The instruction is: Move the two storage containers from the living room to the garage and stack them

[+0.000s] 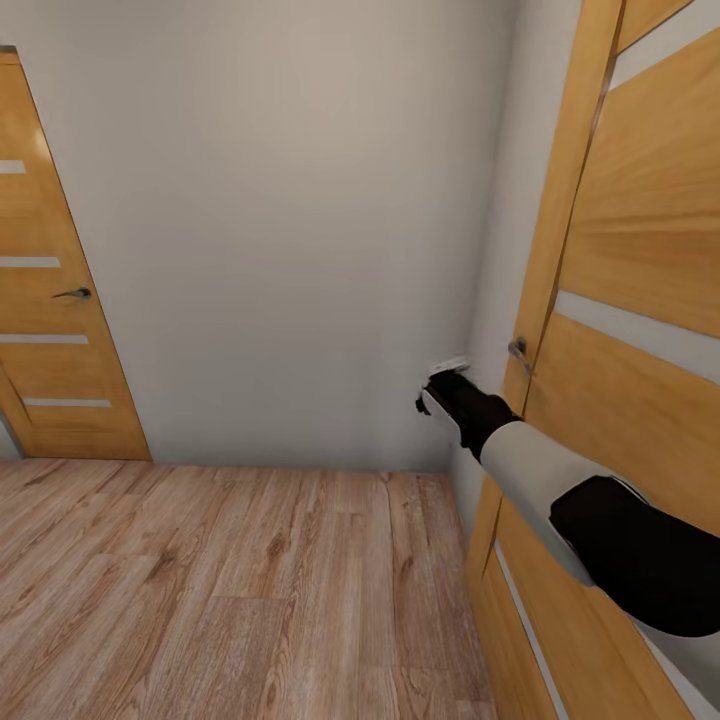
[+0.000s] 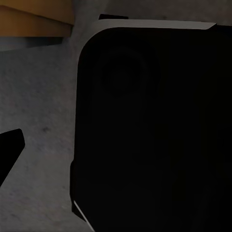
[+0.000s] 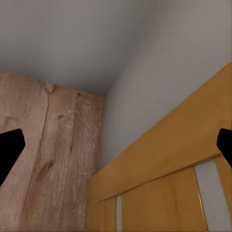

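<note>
The robot stands in a corner of a room with a light wood plank floor (image 1: 250, 590), a plain grey-white wall (image 1: 290, 220) ahead, a closed honey-coloured door (image 1: 50, 320) with a dark lever handle (image 1: 75, 294) at the far left, and a second door (image 1: 640, 300) of the same wood standing open close on the right. The right arm (image 1: 560, 490) reaches forward alongside that open door, its right pincer (image 1: 445, 385) near the door's edge just beside the metal handle (image 1: 518, 349); whether it touches the door cannot be told from the head view. In the right wrist view the two dark fingertips (image 3: 9, 152) sit at opposite edges with nothing between them, so the right pincer is released and empty, looking at the corner where wall, plank floor and door panel meet. The left wrist view looks onto a large black rounded part of the robot's own body (image 2: 154, 130) over a mottled grey surface, with one dark fingertip (image 2: 9, 145) at the edge; whether the left pincer is spread or clenched cannot be told. The two storage containers are nowhere in these pictures, so their whereabouts cannot be stated. As a judgement from the task alone, open-top bins of that kind are likely light, stiff and smooth-walled, best gripped over a rim wall and kept level.
</note>
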You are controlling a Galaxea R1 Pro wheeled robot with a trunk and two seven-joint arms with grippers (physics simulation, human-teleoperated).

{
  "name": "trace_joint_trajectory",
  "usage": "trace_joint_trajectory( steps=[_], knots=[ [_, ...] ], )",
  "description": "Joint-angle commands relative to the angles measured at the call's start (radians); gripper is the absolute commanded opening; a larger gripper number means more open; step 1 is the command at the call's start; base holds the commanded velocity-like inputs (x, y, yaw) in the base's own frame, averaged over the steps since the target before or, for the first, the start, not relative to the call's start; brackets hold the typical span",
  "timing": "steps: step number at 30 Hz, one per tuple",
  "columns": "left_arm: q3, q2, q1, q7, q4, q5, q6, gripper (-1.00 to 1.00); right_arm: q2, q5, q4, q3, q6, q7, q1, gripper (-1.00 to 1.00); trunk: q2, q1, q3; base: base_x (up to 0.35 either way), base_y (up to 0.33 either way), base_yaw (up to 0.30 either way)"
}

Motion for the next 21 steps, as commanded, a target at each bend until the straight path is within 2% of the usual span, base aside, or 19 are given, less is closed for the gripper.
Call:
trace_joint_trajectory(
  steps=[1,8,15,21],
  knots=[
    [0.000,0.000,0.000,0.000,0.000,0.011,-0.002,1.00,-0.001,-0.016,0.006,0.008,-0.006,-0.001,0.000,1.00,-0.001,0.000,-0.001,0.000,0.000,0.000],
    [0.001,0.000,0.000,0.000,0.000,0.012,-0.002,1.00,-0.002,-0.023,0.017,0.010,-0.048,0.069,0.148,1.00,-0.001,0.000,-0.001,0.000,0.000,0.000],
    [0.002,0.000,0.000,0.000,0.000,0.012,-0.002,1.00,0.004,-0.025,0.017,0.011,-0.082,0.077,0.200,1.00,-0.001,0.000,-0.001,0.000,0.000,0.000],
    [0.002,0.000,0.000,0.000,0.000,0.012,-0.002,1.00,0.005,-0.026,0.017,0.012,-0.084,0.088,0.211,1.00,-0.001,0.000,-0.001,0.000,0.000,0.000]
  ],
)
